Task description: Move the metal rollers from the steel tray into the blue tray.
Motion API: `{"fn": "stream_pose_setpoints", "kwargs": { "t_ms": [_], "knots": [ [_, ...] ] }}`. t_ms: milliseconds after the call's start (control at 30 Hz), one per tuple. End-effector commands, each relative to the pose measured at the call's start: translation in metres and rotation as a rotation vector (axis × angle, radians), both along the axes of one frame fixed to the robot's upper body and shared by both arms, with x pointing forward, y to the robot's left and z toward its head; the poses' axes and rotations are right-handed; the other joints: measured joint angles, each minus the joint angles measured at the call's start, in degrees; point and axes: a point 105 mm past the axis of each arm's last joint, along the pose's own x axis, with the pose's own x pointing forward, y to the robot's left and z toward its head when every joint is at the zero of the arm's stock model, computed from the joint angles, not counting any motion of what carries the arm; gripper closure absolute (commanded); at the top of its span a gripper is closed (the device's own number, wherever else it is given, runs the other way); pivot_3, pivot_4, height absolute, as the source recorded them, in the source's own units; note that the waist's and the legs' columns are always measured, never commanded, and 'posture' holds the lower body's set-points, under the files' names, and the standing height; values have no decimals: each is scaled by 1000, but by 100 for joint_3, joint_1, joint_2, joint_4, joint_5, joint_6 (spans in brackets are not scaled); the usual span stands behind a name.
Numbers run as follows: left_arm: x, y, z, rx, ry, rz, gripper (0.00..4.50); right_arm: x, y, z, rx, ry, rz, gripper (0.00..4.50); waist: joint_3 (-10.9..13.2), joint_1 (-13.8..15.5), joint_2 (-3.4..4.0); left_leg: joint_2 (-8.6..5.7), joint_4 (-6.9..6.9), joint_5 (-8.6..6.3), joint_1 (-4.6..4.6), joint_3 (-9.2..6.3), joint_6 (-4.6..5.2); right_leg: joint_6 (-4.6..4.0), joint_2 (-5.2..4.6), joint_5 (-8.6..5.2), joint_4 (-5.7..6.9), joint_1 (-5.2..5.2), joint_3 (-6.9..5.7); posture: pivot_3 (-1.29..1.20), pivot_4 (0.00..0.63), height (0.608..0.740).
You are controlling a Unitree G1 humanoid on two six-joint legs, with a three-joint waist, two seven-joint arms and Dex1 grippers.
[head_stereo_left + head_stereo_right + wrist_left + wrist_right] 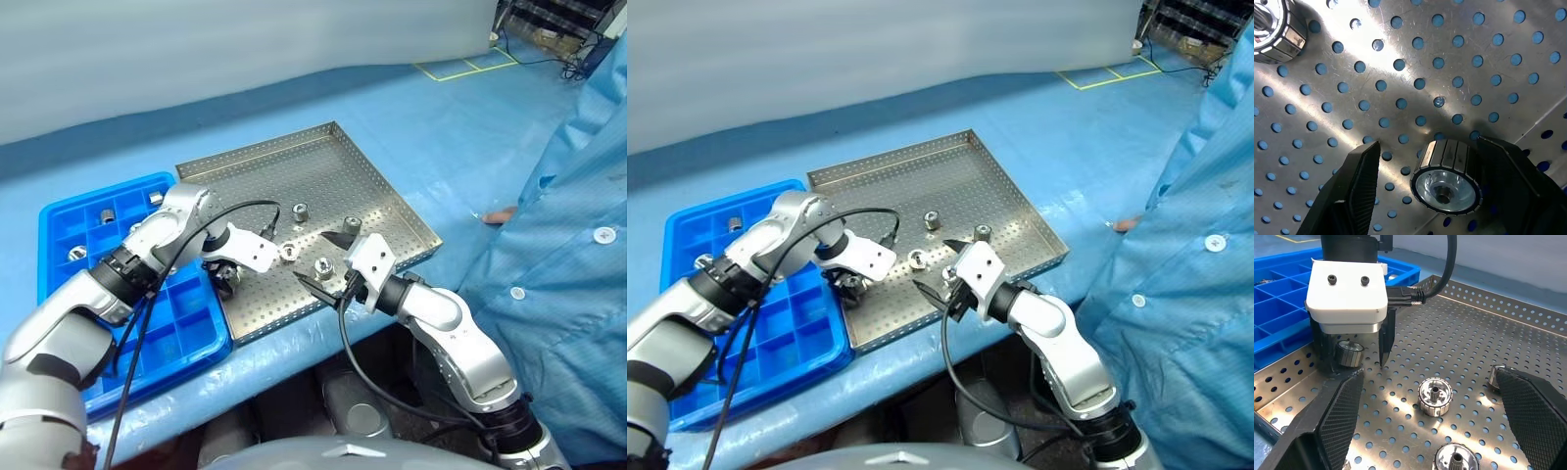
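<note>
The steel tray (392,186) holds several metal rollers (302,211). My left gripper (227,279) points straight down at the tray's left edge, beside the blue tray (59,220). It is open, with one roller (1447,176) standing on the perforated floor between its fingers (1359,186). That roller is close to one finger, and a gap separates it from the other. My right gripper (318,260) is level over the tray's near edge, open and holding nothing. Three loose rollers (1435,395) lie in front of it. The blue tray has rollers (108,215) in a few far compartments.
A person in a blue coat (578,245) stands at the right, with a hand (500,213) on the blue table past the steel tray's right rim. A black cable loops from the left wrist over the trays. Yellow floor tape (470,67) is far back.
</note>
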Motion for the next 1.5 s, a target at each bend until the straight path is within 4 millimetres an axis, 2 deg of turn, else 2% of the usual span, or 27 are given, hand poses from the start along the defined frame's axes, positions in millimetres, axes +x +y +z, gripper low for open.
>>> {"fn": "stream_pose_setpoints", "kwargs": {
  "t_ms": [33, 200, 500, 667, 700, 800, 867, 1000, 1100, 1300, 1500],
  "knots": [
    [-2, 6, -2, 20, 17, 18, 1455, -1, -1, 14, 21, -58, -7, 0, -1, -12, 1, 0, 0, 0, 0, 1, 0, 0, 1, 0, 1, 0, 1, -337, 150, 740],
    [0, 4, -1, 13, -8, 24, 2912, 1, -2, 15, 19, -60, -11, 0, -3, -1, 4, -1, 2, 0, 2, 1, 0, 1, -1, 1, 3, 2, 2, -330, 150, 740],
    [4, 0, 5, -40, -45, 52, 2912, 5, 0, 15, 7, -66, 3, 0, -3, 12, 5, -2, 3, 1, 13, 3, 1, 4, -3, 2, 4, 13, 7, -307, 150, 740],
    [6, -17, 19, -197, -46, 117, 2912, 5, 2, 14, 3, -63, 13, 0, -3, 61, 4, -4, 3, 1, 7, 2, 1, 8, -4, 4, 3, 9, 7, -300, 150, 740],
    [6, -19, 22, -223, -55, 125, 2912, 5, 2, 14, 3, -63, 15, 0, -3, 68, 4, -4, 3, 0, 2, 1, 1, 8, -5, 5, 3, 3, 6, -300, 150, 740],
    [9, -37, 51, -453, -65, 236, 2912, 5, 3, 13, 2, -54, 23, 0, -3, 93, 4, -5, 3, 0, -12, -2, 1, 11, -4, 7, 2, -9, 4, -292, 150, 740],
    [8, -41, 67, -568, -83, 295, 2912, 5, 3, 9, -6, -35, 29, 0, -3, 112, 4, -4, 5, 1, -21, -8, 1, 12, -4, 7, 0, -15, 0, -282, 150, 740],
    [-1, -27, 80, -619, -209, 341, 2912, 11, -1, -6, -75, 12, 18, 0, -5, 97, 11, -3, 1, 0, -14, -4, 1, 13, -3, 8, 0, -14, 4, -248, 150, 740],
    [-10, -19, 90, -689, -266, 407, 2912, 8, 1, -6, -69, 27, 68, 0, -4, 163, 9, -1, 0, 1, -8, -7, 1, 11, -1, 7, 6, -10, 2, -213, 150, 740],
    [-29, 12, 90, -763, -445, 631, 2912, 4, 15, -4, -68, 41, 171, 0, -4, 357, 9, 1, 3, 1, 2, -1, 0, 13, -6, 8, 4, 1, 5, -124, 150, 740],
    [-52, 26, 91, -863, -496, 793, 2912, 4, 21, -3, -65, 53, 217, 0, -3, 813, 4, 1, 3, 1, 1, -10, -1, 8, -5, 6, 5, 2, -8, -43, 150, 740]
  ]
}}
